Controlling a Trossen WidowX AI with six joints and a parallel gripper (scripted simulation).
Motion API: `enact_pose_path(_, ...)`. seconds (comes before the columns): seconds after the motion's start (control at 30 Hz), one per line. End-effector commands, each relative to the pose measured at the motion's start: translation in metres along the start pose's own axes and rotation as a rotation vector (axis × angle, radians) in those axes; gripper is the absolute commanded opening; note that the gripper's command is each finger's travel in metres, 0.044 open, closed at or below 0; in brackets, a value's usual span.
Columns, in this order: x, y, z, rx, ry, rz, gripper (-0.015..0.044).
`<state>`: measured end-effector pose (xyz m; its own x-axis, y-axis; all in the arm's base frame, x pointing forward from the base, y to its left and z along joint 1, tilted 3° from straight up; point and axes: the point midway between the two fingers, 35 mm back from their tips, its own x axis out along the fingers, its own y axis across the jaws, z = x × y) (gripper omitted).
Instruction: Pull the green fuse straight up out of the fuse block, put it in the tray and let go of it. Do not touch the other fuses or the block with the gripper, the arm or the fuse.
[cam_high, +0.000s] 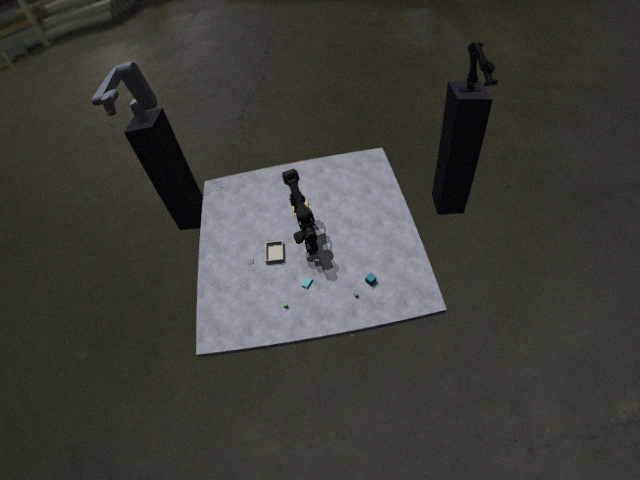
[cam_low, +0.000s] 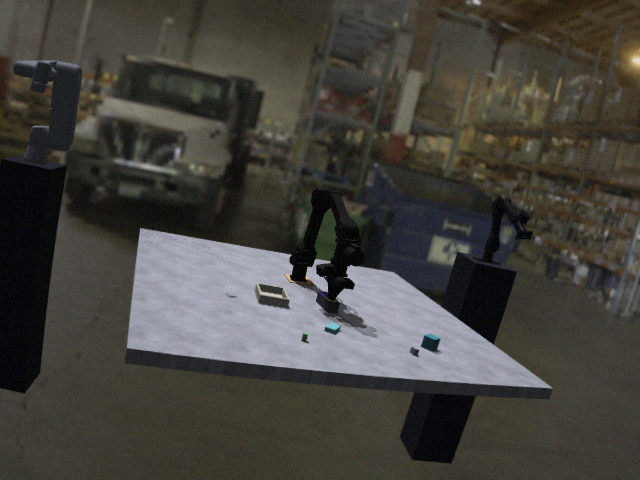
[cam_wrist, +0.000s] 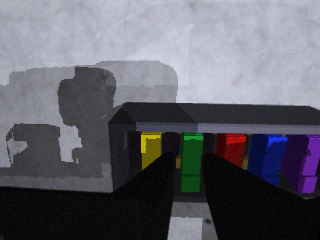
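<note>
The green fuse (cam_wrist: 191, 184) stands upright in the dark fuse block (cam_wrist: 225, 114) (cam_low: 326, 304), between a yellow fuse (cam_wrist: 151, 150) and a red fuse (cam_wrist: 231, 144). A blue fuse (cam_wrist: 267, 152) and a purple fuse (cam_wrist: 306, 160) stand farther right. My gripper (cam_wrist: 188, 161) (cam_low: 332, 298) (cam_high: 311, 251) points down over the block. Its fingers are narrowly open, one on each side of the green fuse, with a small gap to it in the wrist view. Fingertip depth is hard to tell. The empty beige tray (cam_high: 275, 262) (cam_low: 272, 299) lies left of the block in the top and exterior views.
A cyan flat block (cam_high: 307, 282) (cam_low: 332, 328), a teal cube (cam_high: 370, 278) (cam_low: 430, 342), a small green piece (cam_high: 285, 305) (cam_low: 304, 337) and a small grey piece (cam_high: 356, 295) (cam_low: 414, 351) lie on the table. A thin scrap (cam_low: 231, 295) lies left of the tray.
</note>
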<state>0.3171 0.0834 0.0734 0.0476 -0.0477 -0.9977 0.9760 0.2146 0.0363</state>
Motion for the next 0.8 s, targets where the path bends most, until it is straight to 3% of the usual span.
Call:
enact_pose_path(0.0, 0.0028, -0.0012, -0.0005, -0.004, 0.003, -0.007, 0.0071)
enact_pose_path(0.23, 0.0028, -0.0012, -0.0005, -0.004, 0.003, -0.007, 0.0071)
enact_pose_path(0.57, 0.0016, -0.0009, 0.0000, 0.000, 0.000, -0.004, 0.0004)
enact_pose_path(0.77, 0.0009, -0.0009, 0.0000, 0.000, 0.000, -0.004, 0.0000)
